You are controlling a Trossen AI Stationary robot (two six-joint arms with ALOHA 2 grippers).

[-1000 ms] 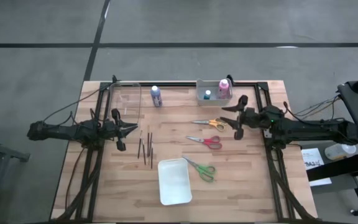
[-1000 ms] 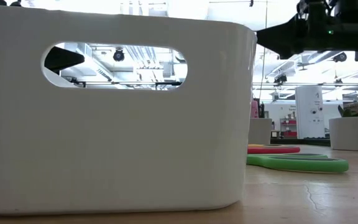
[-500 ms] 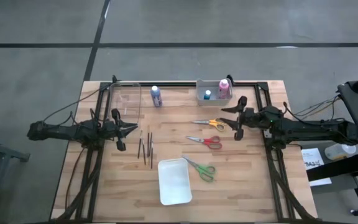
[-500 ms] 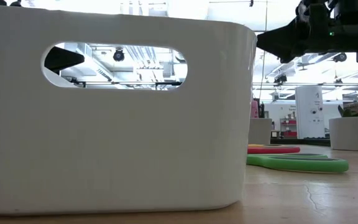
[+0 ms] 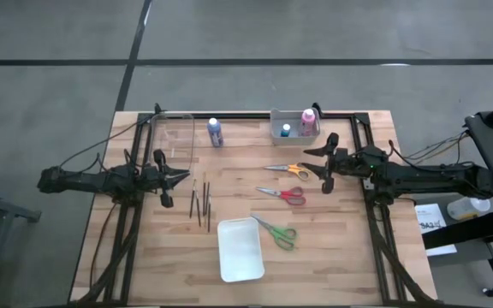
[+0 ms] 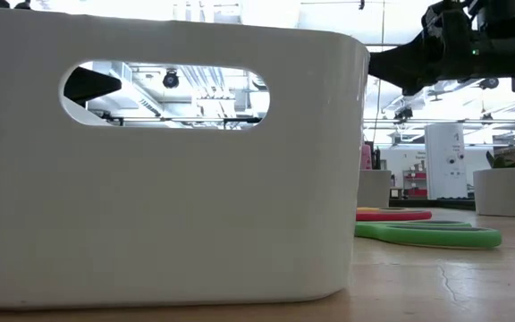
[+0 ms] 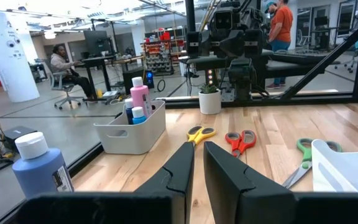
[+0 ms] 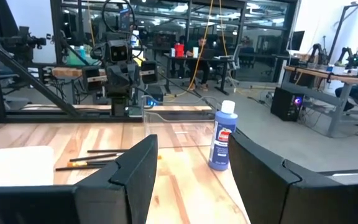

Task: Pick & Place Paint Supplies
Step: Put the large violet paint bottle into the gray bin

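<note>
1. Left tool [image 5: 176, 177] hovers at the left edge of the table [image 5: 341, 257], arm stretched level toward the middle; its fingers [image 7: 179, 171] stand narrowly apart with nothing between them
2. Brushes [image 5: 201, 201], thin and dark, lie on the wood just beside that tool, roughly parallel to each other
3. Blue bottle [image 5: 216, 132] stands upright near the back edge, beside a clear container [image 5: 175, 135]
4. White bin [image 5: 240, 249] rests near the front edge, and the green scissors [image 5: 277, 232] lie just beside it
5. Red scissors [image 5: 284, 194] and orange scissors [image 5: 288, 169] lie flat mid-table, apart from each other
6. Small grey tray [image 5: 294, 131] at the back edge holds the pink bottle [image 5: 309, 121] and a short teal bottle [image 5: 286, 130]
7. Right tool [image 5: 325, 162] hovers near the orange scissors, arm reaching in from the right side; its fingers [image 8: 135, 168] are partly open and hold nothing
8. Low view is mostly filled by the white bin's wall, with the green and red handles past it; the wrist views show the room beyond, where a person [image 7: 59, 62] sits at a desk and another person [image 7: 283, 25] stands
</note>
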